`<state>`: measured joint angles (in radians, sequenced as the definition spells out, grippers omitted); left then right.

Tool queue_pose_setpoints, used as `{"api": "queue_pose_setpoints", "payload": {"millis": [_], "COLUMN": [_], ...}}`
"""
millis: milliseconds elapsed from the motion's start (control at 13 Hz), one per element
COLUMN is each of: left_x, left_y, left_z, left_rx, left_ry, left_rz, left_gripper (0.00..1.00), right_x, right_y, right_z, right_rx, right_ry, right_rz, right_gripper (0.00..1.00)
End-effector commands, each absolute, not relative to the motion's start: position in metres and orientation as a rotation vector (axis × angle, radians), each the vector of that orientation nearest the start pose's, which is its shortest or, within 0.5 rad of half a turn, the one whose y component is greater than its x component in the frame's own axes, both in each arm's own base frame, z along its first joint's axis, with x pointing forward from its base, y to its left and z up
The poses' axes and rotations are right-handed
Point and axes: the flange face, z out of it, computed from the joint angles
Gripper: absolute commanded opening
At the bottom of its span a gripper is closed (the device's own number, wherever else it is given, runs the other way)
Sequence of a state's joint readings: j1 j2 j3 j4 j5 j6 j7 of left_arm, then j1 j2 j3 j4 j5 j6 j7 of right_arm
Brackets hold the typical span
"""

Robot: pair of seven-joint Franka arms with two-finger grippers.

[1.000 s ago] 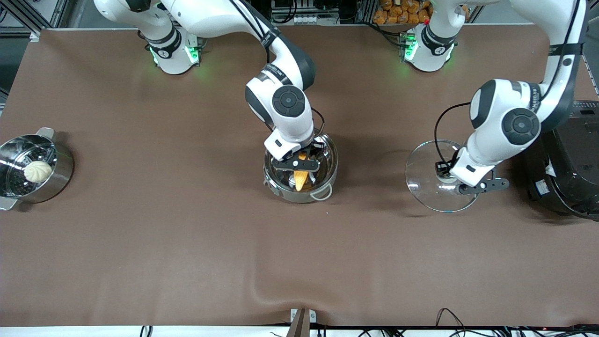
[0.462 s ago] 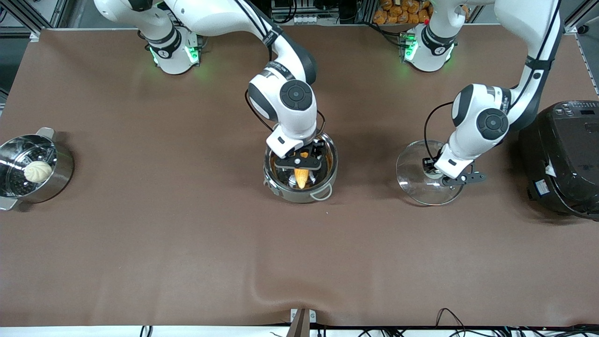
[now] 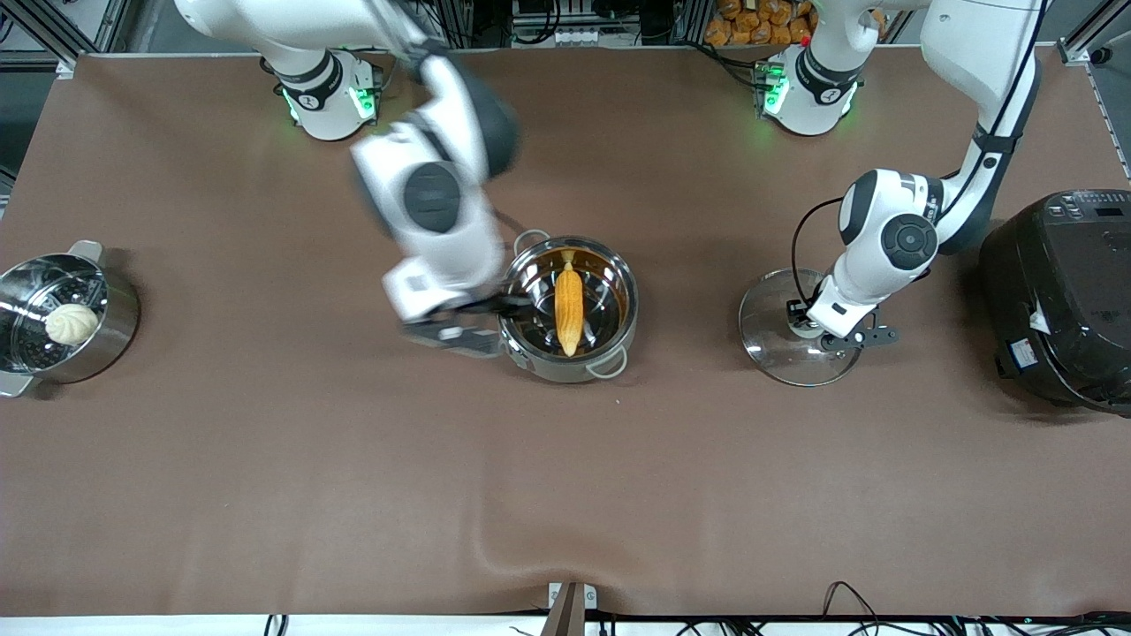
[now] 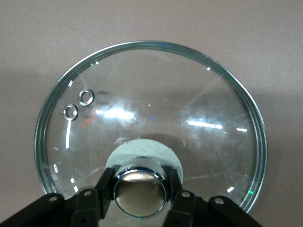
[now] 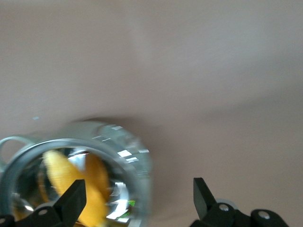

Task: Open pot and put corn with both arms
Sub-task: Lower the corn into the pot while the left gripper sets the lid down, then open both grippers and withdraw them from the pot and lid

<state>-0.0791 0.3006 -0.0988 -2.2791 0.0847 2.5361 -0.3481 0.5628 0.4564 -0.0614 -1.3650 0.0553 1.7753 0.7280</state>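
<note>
one corn point(image 3: 569, 300) in pot point(image 3: 610, 265), right hand point(image 5: 137, 198) empty, lid point(image 4: 156, 109) on table

Bright, even overhead light with soft shadows on the table point(image 3: 265, 459). Glare streaks the glass lid point(image 4: 151, 109). The right arm point(image 3: 433, 221) is motion-blurred.

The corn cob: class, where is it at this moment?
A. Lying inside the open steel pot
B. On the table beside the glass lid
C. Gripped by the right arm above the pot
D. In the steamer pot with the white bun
A: the corn cob lies in the lidless pot, free of both grippers.
</note>
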Motion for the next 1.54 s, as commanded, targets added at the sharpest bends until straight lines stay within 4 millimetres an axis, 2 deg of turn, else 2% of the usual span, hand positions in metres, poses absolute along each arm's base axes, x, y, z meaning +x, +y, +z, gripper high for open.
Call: {"api": "queue_pose_setpoints", "payload": {"millis": [0,154,308,385,538,692,769,846,1000,1077,1154,1308,1462], "left_x": [0.53,0.541,0.557,0.567,0.588,0.597,0.596,0.593,0.579,0.572,0.569,0.568,0.573], "left_y": [-0.1,-0.098,-0.1,-0.101,-0.102,-0.098,-0.097,-0.097,-0.1,-0.098,-0.099,-0.097,-0.1], "left_z": [0.247,0.282,0.332,0.365,0.438,0.493,0.511,0.522,0.564,0.579,0.582,0.608,0.62], "left_rx": [-3.106,-3.102,-3.085,-3.079,-3.058,-3.042,-3.039,-3.039,-3.05,-3.06,-3.06,-3.066,-3.103], "left_ry": [-0.158,-0.163,-0.182,-0.182,-0.201,-0.219,-0.219,-0.201,-0.13,-0.109,-0.065,-0.062,-0.07], "left_rz": [-0.035,-0.084,-0.081,-0.093,-0.055,-0.004,-0.005,-0.011,-0.113,-0.143,-0.128,-0.142,-0.124], "left_gripper": [1.0,1.0,1.0,1.0,1.0,1.0,1.0,1.0,1.0,1.0,1.0,1.0,1.0], "right_x": [0.587,0.582,0.572,0.562,0.548,0.535,0.529,0.522,0.514,0.513,0.513,0.511,0.51], "right_y": [0.241,0.17,0.114,0.092,0.052,0.019,0.003,-0.007,-0.021,-0.027,-0.028,-0.029,-0.033], "right_z": [0.522,0.574,0.614,0.625,0.629,0.636,0.636,0.632,0.62,0.622,0.623,0.625,0.626], "right_rx": [-3.111,-3.091,-3.072,-3.073,-3.073,-3.067,-3.063,-3.064,-3.073,-3.073,-3.087,-3.113,-3.146], "right_ry": [0.25,0.225,0.241,0.21,0.166,0.211,0.235,0.222,0.203,0.221,0.224,0.224,0.224], "right_rz": [0.153,0.123,0.066,0.076,0.07,0.064,0.069,0.08,0.101,0.066,0.061,0.061,0.063], "right_gripper": [1.0,1.0,1.0,1.0,1.0,1.0,1.0,1.0,1.0,1.0,1.0,1.0,1.0]}}
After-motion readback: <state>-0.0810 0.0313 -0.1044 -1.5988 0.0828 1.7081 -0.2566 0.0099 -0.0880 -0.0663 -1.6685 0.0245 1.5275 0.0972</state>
